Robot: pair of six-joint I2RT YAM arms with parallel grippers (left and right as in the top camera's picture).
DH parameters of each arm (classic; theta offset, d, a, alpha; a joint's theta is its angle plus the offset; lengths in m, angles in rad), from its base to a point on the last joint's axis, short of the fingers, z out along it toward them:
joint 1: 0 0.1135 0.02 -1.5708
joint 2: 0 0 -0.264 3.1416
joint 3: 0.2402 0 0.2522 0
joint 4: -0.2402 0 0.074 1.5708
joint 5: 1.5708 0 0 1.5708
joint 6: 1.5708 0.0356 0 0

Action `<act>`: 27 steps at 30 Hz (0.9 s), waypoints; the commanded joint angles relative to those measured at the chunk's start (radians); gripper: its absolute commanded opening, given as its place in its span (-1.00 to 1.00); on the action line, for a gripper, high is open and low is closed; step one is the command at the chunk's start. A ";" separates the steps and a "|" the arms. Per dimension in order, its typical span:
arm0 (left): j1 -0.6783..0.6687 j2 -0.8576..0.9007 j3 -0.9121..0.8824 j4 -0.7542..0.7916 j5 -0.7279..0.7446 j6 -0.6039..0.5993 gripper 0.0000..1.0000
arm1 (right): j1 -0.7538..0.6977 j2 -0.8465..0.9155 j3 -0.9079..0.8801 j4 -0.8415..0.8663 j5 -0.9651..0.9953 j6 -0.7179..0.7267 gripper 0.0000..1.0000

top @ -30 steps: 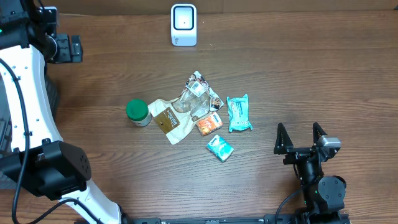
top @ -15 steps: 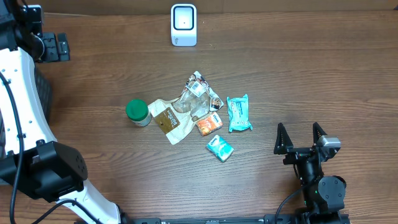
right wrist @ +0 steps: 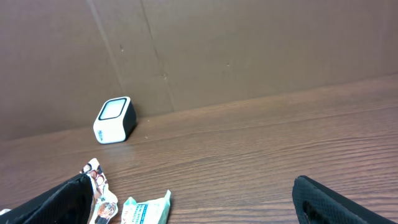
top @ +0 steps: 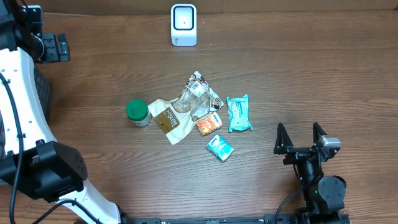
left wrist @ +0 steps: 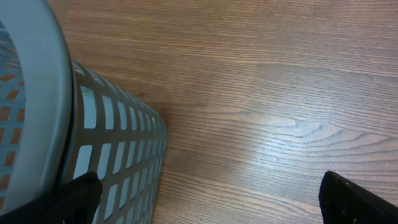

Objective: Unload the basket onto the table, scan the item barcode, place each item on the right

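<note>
A white barcode scanner (top: 183, 25) stands at the table's far edge; the right wrist view shows the scanner (right wrist: 115, 119) too. Several items lie in a loose pile mid-table: a green-lidded jar (top: 138, 112), a beige pouch (top: 166, 119), a patterned wrapper (top: 200, 92), an orange packet (top: 209, 125), a teal packet (top: 239, 113) and a smaller teal packet (top: 219, 148). My right gripper (top: 300, 138) rests open, right of the pile, with nothing between its fingers. My left gripper (top: 57, 47) is open at the far left corner, away from the items.
In the left wrist view a grey slotted basket (left wrist: 37, 124) sits under the left finger (left wrist: 81, 196), with bare wood to its right. A brown cardboard wall (right wrist: 249, 43) backs the table behind the scanner.
The left arm has shifted further left toward the table's corner, then stopped. The right arm and the items have not moved.
</note>
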 commanded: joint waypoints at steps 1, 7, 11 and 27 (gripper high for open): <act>0.012 -0.003 0.003 0.004 -0.020 -0.003 0.99 | 0.006 -0.006 -0.011 0.004 0.010 -0.004 1.00; 0.012 -0.003 0.003 0.004 -0.020 -0.003 0.99 | 0.006 -0.006 -0.011 0.004 0.010 -0.005 1.00; 0.012 -0.003 0.003 0.008 0.031 -0.003 0.99 | 0.006 -0.006 -0.011 0.004 0.010 -0.005 1.00; 0.013 -0.366 0.003 -0.034 0.122 0.015 0.99 | 0.006 -0.006 -0.011 0.004 0.010 -0.005 1.00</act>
